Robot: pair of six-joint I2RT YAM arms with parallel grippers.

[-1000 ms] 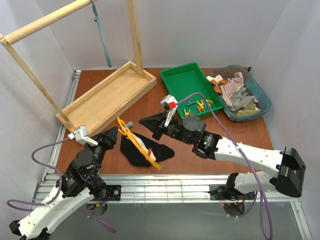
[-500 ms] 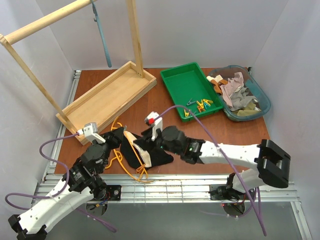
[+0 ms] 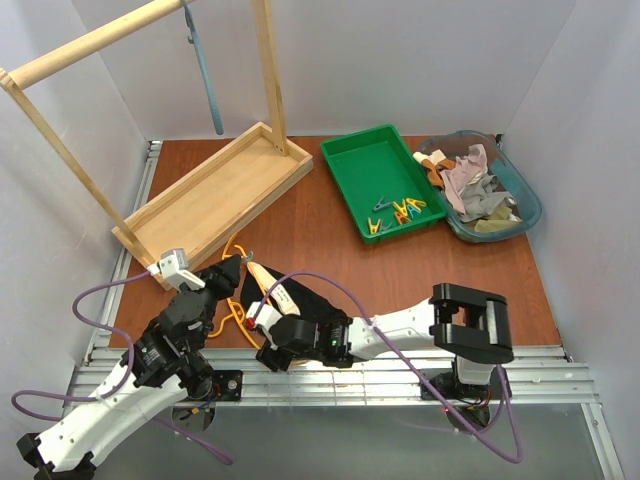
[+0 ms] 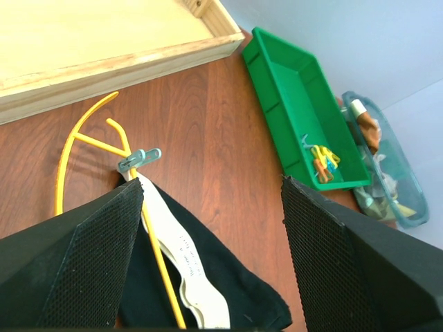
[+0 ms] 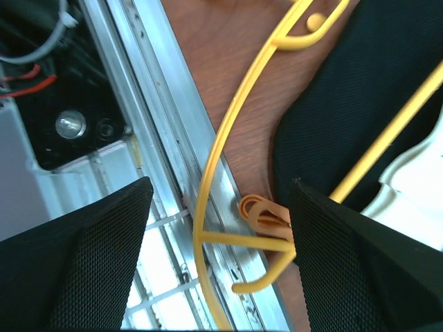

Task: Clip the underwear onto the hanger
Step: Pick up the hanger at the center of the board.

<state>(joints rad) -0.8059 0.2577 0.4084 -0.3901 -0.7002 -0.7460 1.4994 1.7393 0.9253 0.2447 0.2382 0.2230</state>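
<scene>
Yellow hanger (image 5: 230, 119), black underwear (image 4: 228, 277) with a cream waistband (image 4: 180, 256), green tray (image 4: 291, 83), reddish-brown table (image 4: 208, 117).

hanger (image 3: 237, 315) across underwear (image 3: 308, 300) | right gripper (image 3: 270, 345) at table's near edge, possibly touching hanger

Held low, the left claw (image 4: 211, 207) and the right claw (image 5: 221, 185) gape wide.

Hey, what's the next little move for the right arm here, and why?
Probably lower the right tool and shut it on the hanger, so it can be drawn onto the table. The tool is open astride the hanger's arc, whose end with the orange clip overhangs the metal rail.
</scene>
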